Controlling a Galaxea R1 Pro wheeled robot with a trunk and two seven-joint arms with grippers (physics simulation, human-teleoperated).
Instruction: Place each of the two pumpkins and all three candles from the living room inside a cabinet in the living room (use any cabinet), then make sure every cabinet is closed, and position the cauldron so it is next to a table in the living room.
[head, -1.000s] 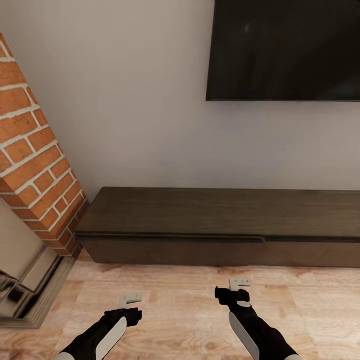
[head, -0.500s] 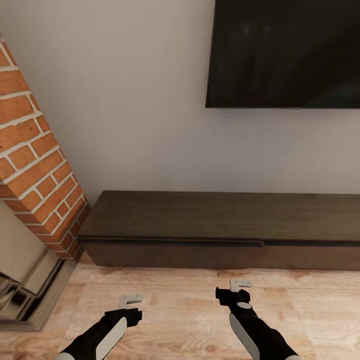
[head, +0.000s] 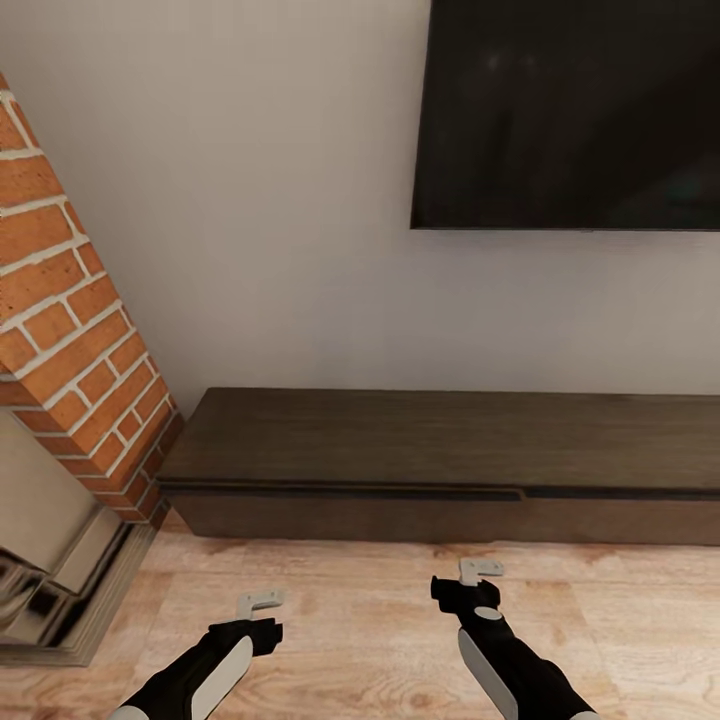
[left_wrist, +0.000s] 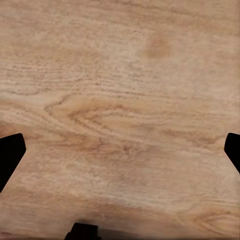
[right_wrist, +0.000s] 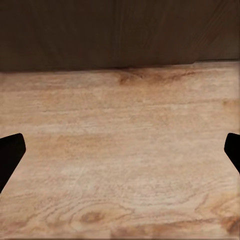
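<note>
It was a home's living room. A large dark television (head: 570, 110) hung on a plain pale wall (head: 270, 200), and directly below the television a long, low dark-brown cabinet (head: 440, 465) stood against that wall. Left of the cabinet rose a red brick chimney (head: 70, 330) with a grey fireplace surround (head: 50, 570). Light wood flooring (head: 360, 620) lay before the cabinet.

Cabinet (head: 440, 465), long low dark-brown wooden unit, handleless drawer fronts all shut, top bare, standing on the wood floor against the wall ahead of me, left end just beside the brick fireplace.
</note>
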